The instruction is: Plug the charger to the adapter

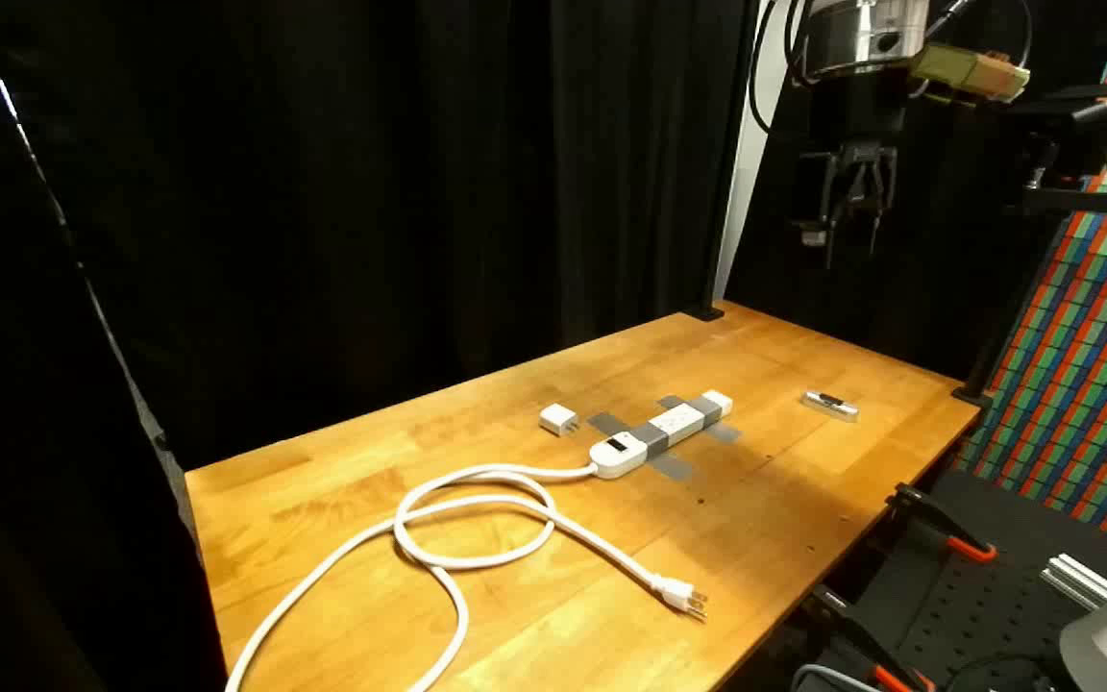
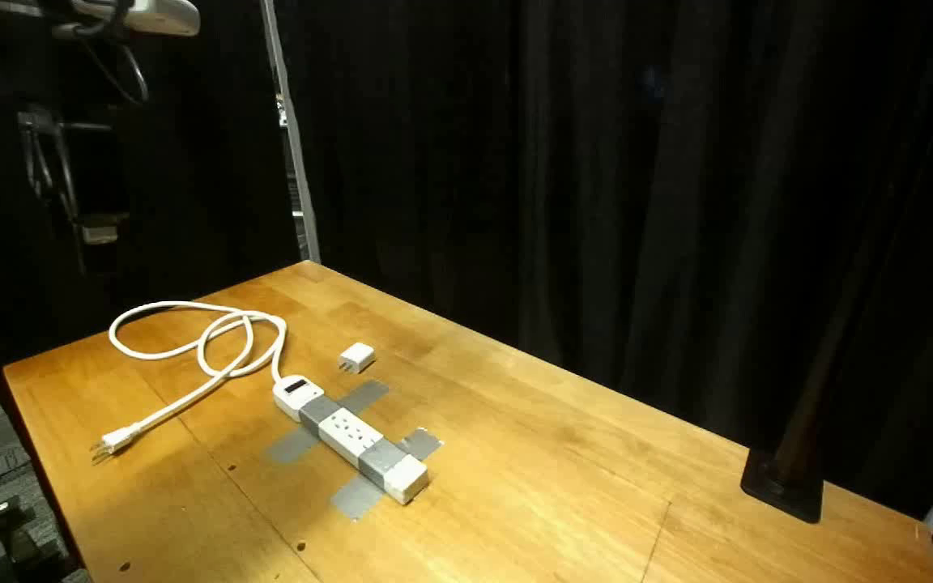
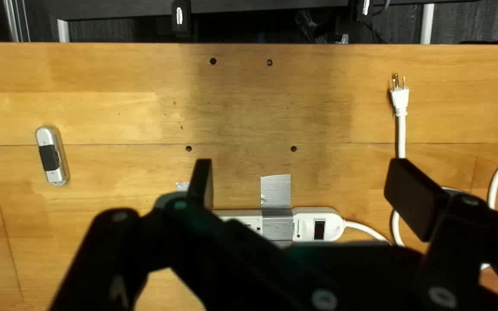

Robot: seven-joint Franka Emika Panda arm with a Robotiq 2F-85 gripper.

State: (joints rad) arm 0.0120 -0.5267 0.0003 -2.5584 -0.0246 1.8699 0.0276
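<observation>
The charger, a small white block with metal prongs, lies on the table beside the adapter in both exterior views. Its prongs point toward the adapter's side. In the wrist view the charger is hidden. The adapter is a white bar with sockets facing up, fixed to the table by grey tape. Part of the adapter, its switch end, shows in the wrist view behind the gripper's dark linkage. High above the table, well apart from both, hangs my gripper. Its fingers stand wide apart with nothing between them.
A white cable runs in loops from the adapter to a three-pronged plug. A small silver bar with a black band lies beyond the adapter's far end. A black post base stands at the table's edge, and dark curtains hang behind.
</observation>
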